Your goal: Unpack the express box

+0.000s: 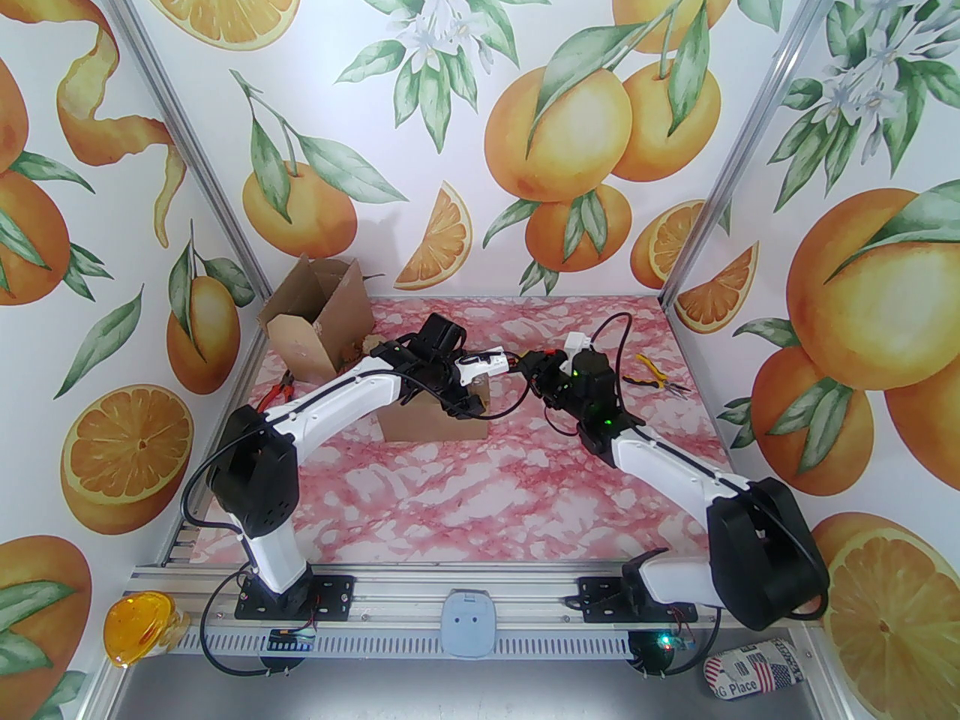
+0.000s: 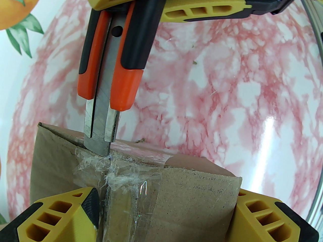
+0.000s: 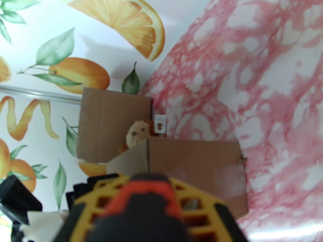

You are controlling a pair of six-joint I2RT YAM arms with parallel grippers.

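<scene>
The fingers (image 2: 63,210) of the left gripper (image 2: 164,210) clamp both sides of the express box (image 2: 191,190) at lower centre of the left wrist frame, while the right gripper (image 2: 181,1), closed on the utility knife (image 2: 118,59) at upper centre, holds the blade (image 2: 99,125) tip on the taped seam (image 2: 121,170).

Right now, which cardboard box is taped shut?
The middle box, under the knife; the far-left box has its flaps open.

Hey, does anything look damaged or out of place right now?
The tape on the box is shredded and crumpled at its top edge, where the knife blade meets it. It looks like cutting damage, likely expected.
</scene>
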